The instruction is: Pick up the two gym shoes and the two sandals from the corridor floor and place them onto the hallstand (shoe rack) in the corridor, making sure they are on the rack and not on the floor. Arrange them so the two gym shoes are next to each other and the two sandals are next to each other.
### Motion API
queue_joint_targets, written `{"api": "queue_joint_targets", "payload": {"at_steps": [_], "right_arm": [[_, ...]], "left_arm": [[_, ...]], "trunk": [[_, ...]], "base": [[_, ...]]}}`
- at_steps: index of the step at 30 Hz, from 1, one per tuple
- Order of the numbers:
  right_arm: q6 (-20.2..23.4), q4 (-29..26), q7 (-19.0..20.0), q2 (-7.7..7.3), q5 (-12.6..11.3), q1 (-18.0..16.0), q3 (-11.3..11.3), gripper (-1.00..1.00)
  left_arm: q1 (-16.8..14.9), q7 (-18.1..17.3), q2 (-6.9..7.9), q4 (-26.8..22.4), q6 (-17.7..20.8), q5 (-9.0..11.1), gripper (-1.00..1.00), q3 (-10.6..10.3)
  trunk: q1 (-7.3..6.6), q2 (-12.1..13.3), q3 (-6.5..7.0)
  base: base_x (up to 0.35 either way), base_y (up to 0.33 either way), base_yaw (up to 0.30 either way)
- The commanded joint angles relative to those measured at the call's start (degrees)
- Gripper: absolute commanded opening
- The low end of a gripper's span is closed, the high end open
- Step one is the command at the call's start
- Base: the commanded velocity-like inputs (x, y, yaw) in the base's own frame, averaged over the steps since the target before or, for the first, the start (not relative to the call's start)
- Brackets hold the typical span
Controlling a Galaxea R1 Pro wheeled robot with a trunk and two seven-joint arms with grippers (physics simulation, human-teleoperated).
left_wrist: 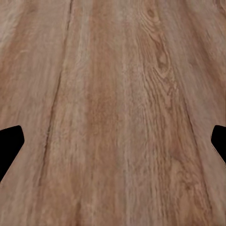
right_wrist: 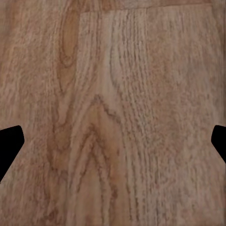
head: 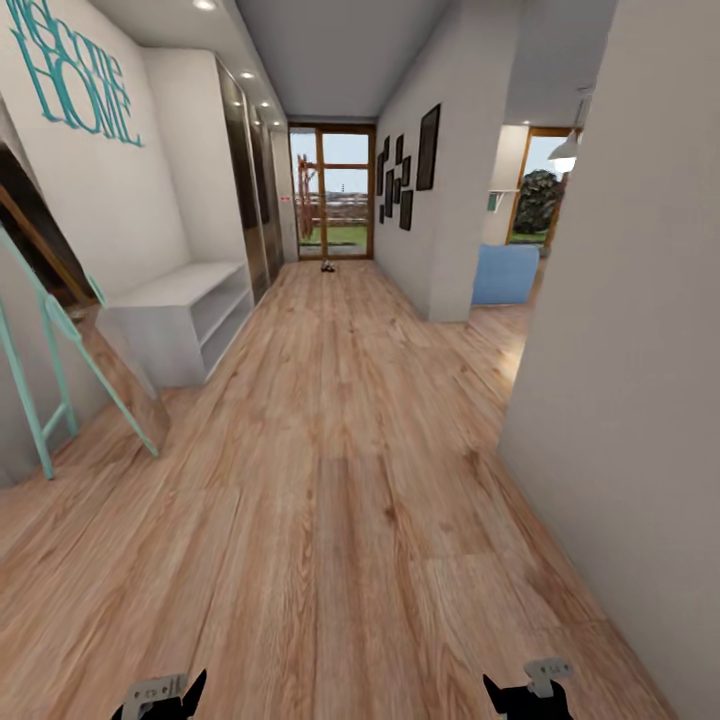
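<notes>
floor (head: 340,480): wood planks running down the corridor toward a glass door (head: 332,192).
shoes (head: 326,266): small dark shapes lying on the floor far off, near the door; too small to tell which pair.
white unit (head: 185,315): standing against the left wall, low open shelves; teal letters (head: 72,75) showing on the wall above it.
left gripper (left_wrist: 113,141): hanging over bare floor, fingers spread wide, holding nothing.
right gripper (right_wrist: 113,141): hanging over bare floor, fingers spread wide, holding nothing.
</notes>
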Motion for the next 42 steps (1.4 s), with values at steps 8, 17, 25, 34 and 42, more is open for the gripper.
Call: {"api": "queue_joint_targets", "payload": {"at_steps": [8, 17, 25, 34, 42], "right_arm": [[-0.24, 0.11, 0.43, -0.04, 0.16, -0.04, -0.32, 1.0], [-1.24, 0.21, 0.43, 0.01, 0.21, -0.03, -0.24, 1.0], [-1.88, 0.23, 0.43, 0.04, 0.21, -0.04, -0.23, 1.0], [-4.04, 0.37, 0.43, -0.03, 0.21, -0.04, -0.23, 1.0], [-4.42, 0.42, 0.43, -0.11, 0.21, -0.03, -0.3, 1.0]], "left_arm": [[0.01, 0.08, -0.19, 0.06, -0.01, 0.41, 1.0, 0.23], [0.05, 0.15, -0.24, 0.0, -0.03, 0.41, 1.0, 0.23], [0.05, 0.14, -0.25, 0.05, -0.04, 0.41, 1.0, 0.23], [0.05, 0.17, -0.25, 0.06, -0.03, 0.41, 1.0, 0.23], [0.05, 0.16, -0.25, 0.06, -0.02, 0.41, 1.0, 0.23]], "trunk": [[0.02, -0.02, -0.05], [0.02, -0.02, -0.05], [0.02, -0.02, -0.05], [0.02, -0.02, -0.05], [0.02, -0.02, -0.05]], "base": [[0.337, 0.0, -0.017], [0.337, 0.0, -0.001], [0.337, 0.0, 0.03], [0.337, 0.0, 0.22], [0.337, 0.0, 0.126]]}}
